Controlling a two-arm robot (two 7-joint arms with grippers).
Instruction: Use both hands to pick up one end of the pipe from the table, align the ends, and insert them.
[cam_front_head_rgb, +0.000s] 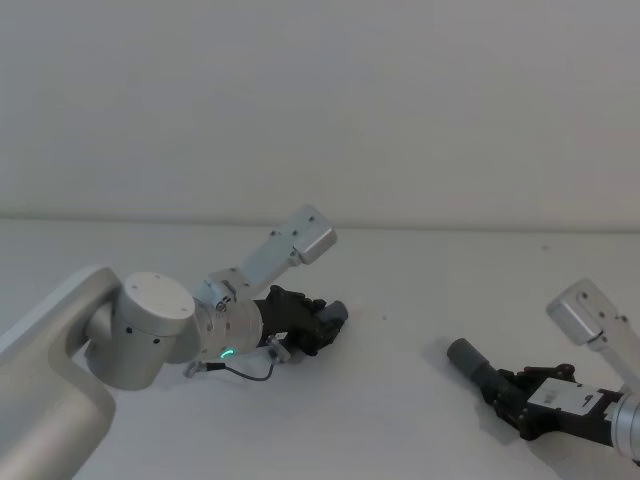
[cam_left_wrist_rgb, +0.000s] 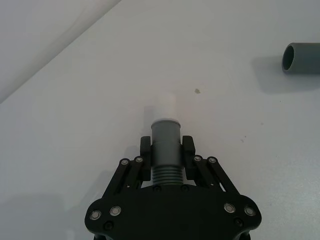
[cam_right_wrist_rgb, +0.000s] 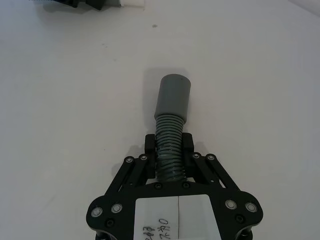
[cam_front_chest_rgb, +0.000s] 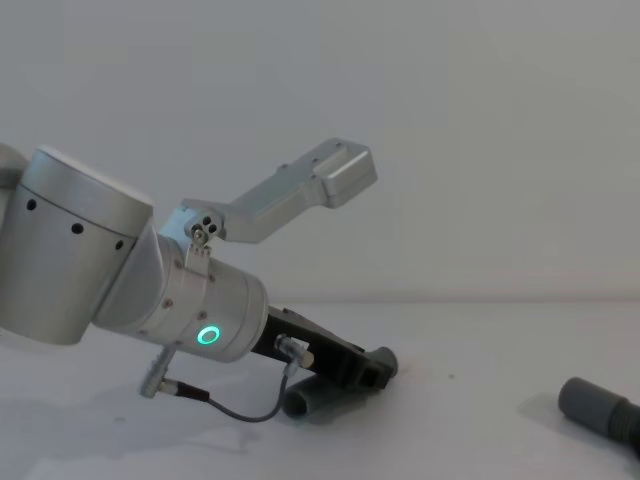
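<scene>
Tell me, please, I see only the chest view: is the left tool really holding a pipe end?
Observer: Yes. In the left wrist view the left tool is shut on the cuff.
Operator: Which end is that?
Observer: The one with the narrow pale tip.
Operator: And the right tool?
Observer: The right tool is shut on the ribbed hose, just behind the plain cuff.

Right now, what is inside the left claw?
The left claw grips a grey pipe end with a pale tip. Its ribbed hose runs back under the claw, mostly hidden.
</scene>
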